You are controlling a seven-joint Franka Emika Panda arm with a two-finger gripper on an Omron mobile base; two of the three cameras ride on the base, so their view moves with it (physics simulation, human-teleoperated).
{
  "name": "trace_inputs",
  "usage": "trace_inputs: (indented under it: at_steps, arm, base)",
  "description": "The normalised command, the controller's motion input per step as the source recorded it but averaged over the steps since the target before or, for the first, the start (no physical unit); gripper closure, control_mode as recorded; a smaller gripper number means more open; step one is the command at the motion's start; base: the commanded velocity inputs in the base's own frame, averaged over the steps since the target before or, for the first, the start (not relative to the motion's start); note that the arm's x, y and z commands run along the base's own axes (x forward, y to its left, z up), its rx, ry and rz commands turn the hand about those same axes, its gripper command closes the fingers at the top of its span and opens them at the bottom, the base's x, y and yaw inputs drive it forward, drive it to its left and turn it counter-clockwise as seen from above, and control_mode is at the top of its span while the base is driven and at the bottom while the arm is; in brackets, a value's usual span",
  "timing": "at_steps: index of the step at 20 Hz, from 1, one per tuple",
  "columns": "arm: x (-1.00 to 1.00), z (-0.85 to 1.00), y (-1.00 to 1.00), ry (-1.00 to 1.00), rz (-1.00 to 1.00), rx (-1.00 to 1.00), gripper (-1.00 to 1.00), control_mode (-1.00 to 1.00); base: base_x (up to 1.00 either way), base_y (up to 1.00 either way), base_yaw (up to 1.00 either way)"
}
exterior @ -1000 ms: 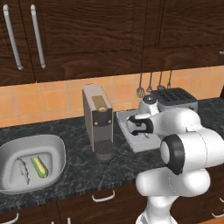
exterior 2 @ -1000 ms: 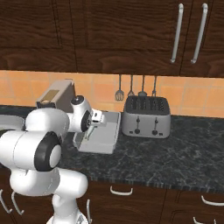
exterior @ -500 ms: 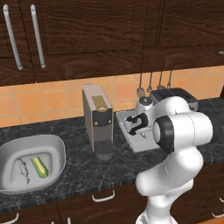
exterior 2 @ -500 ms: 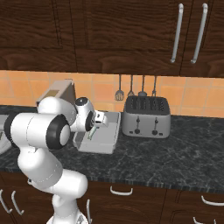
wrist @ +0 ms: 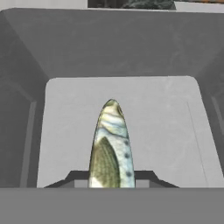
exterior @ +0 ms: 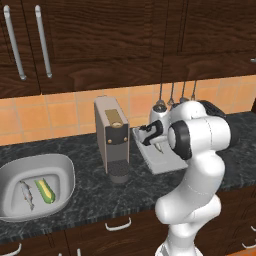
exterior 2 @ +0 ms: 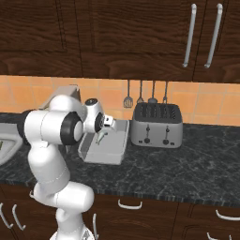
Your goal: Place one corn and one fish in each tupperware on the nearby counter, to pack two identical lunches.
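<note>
We are gripping 1 fish (wrist: 111, 148) in our gripper (wrist: 111, 177), its long axis slanting towards our base over the rectangular tupperware (wrist: 175, 131) floor directly below.

Fish (wrist: 111, 148) marked silvery-grey with greenish mottling; container (wrist: 118, 52) light grey; counter (exterior: 90, 187) black, grey-marbled; corn (exterior: 45, 189) yellow-green.

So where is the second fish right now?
The fish is pinched in the end effector, held over the rectangular container, between the coffee machine and toaster.
</note>
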Motion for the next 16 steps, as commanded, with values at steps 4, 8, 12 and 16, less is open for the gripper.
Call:
trace_inputs:
  at_steps: [4, 8, 12, 16]
  arm:
    - [0.00, -0.19, 0.00, -0.02, 0.00, 0.00, 1.00, -1.00]
    - [-0.04, -0.07, 0.00, -0.05, 0.00, 0.00, -1.00, -1.00]
    - [-0.37, 0.31, 0.00, -0.10, -0.03, 0.00, -1.00, -1.00]
    - [-0.71, 0.60, 0.00, -0.05, -0.05, 0.00, -1.00, -1.00]
  base:
    - [0.00, 0.00, 0.00]
    - [0.00, 0.00, 0.00]
    - [0.00, 0.00, 0.00]
    - [0.00, 0.00, 0.00]
